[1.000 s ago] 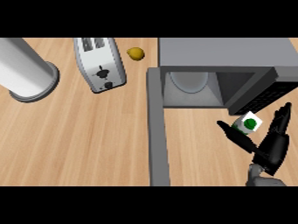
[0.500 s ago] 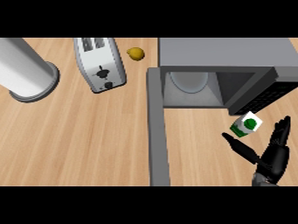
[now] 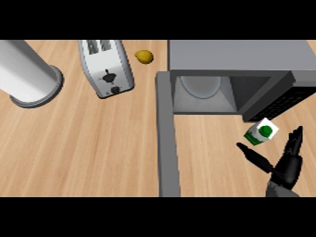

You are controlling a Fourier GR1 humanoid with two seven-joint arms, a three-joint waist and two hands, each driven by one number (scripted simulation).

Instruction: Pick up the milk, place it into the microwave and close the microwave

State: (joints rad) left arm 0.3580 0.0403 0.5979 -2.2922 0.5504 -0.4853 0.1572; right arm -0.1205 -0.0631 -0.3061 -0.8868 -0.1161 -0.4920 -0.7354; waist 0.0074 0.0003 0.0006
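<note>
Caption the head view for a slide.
Open right hand beside the milk carton, just in front of the open microwave; toaster at left.

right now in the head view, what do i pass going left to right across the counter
Tall white cylinder → silver toaster → small yellow round object → open grey microwave door → green-and-white milk carton

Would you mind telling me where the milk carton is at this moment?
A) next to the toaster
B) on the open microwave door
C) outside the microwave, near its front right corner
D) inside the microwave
C: the milk carton shows outside the open microwave, by its front right corner, just beyond the open right hand.
</note>
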